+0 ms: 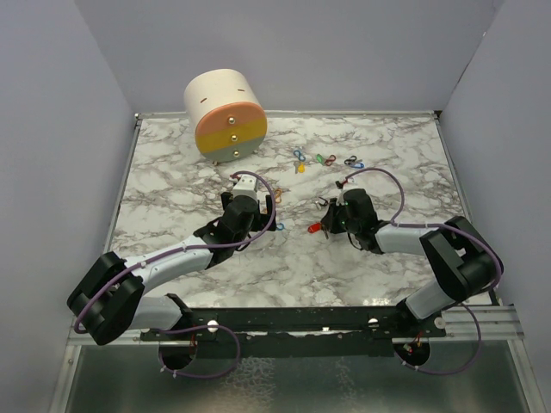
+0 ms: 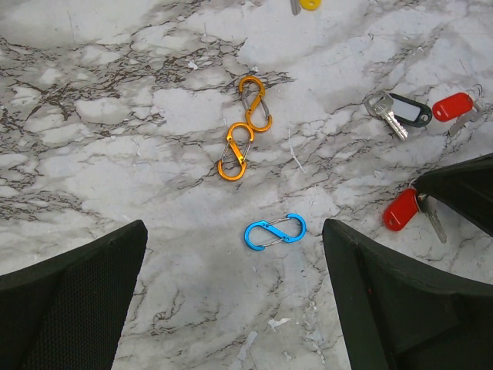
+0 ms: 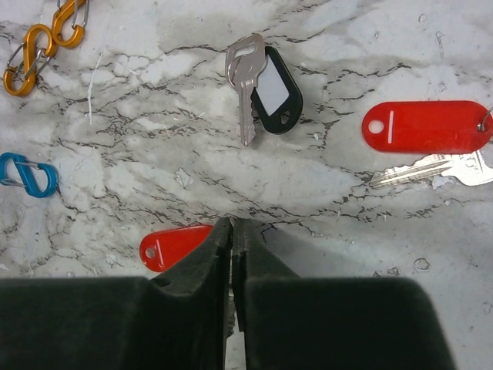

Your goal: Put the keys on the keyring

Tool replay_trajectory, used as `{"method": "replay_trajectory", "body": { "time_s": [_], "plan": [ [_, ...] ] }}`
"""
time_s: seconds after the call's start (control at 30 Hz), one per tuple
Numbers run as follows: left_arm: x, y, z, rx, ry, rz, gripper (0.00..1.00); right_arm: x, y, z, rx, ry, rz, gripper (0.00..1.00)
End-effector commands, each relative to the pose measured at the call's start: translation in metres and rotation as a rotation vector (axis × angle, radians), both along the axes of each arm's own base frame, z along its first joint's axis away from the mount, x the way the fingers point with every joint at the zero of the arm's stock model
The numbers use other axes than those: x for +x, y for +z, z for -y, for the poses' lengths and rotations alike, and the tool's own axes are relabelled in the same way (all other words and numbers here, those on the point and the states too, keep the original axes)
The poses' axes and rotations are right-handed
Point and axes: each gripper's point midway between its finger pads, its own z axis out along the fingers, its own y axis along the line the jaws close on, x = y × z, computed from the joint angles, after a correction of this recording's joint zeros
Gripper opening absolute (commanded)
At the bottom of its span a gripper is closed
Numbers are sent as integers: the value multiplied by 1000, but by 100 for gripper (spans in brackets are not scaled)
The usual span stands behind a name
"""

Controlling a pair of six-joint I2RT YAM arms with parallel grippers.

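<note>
- Currently: pickup step, I'd judge. R gripper [image 3: 233,229] sits low over the table [image 3: 154,177], jaws all but together with a thin slit showing, right at the red-tag key [image 3: 173,245].
- Can't tell if anything is pinched; the fingers cover that key's ring end in the wrist view.
- L gripper [image 2: 233,230] is wide open and holds nothing, above the blue clip [image 2: 275,231]; orange clips [image 2: 236,152] lie just beyond.
- Other keys loose on the marble: black-tag key [image 3: 258,85], 2nd red-tag key [image 3: 427,127], both apart from the clips.
- Coloured bits [image 1: 323,159] farther back: too tiny to tell keys from clips.
- Keyring is prob. one of the clips; none of the near keys on a clip yet.
- Next, prob.: confirm grip, lift key, L takes a clip, thread key on. This needs fine alignment.
</note>
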Motion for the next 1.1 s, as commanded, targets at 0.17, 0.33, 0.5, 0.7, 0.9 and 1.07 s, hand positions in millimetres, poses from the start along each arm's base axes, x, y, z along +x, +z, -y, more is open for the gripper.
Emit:
{"method": "replay_trajectory", "body": {
  "time_s": [0.17, 0.33, 0.5, 0.7, 0.9, 1.07],
  "plan": [
    [0, 5, -2, -8, -2, 15, 99, 4, 24, -8, 42, 31, 85, 1],
    [1, 2, 0, -3, -8, 7, 99, -8, 54, -12, 120, 91, 202, 1],
    [1, 1, 1, -3, -13, 2, 99, -17, 70, -12, 149, 129, 264, 1],
    [0, -3, 1, 7, -16, -7, 99, -27, 85, -17, 185, 191, 318, 1],
    [-1, -20, 5, 31, -39, -45, 97, -39, 98, -29, 218, 267, 361, 1],
    [-1, -44, 10, 69, -63, -96, 95, -46, 105, -38, 226, 299, 374, 1]
  ]
}}
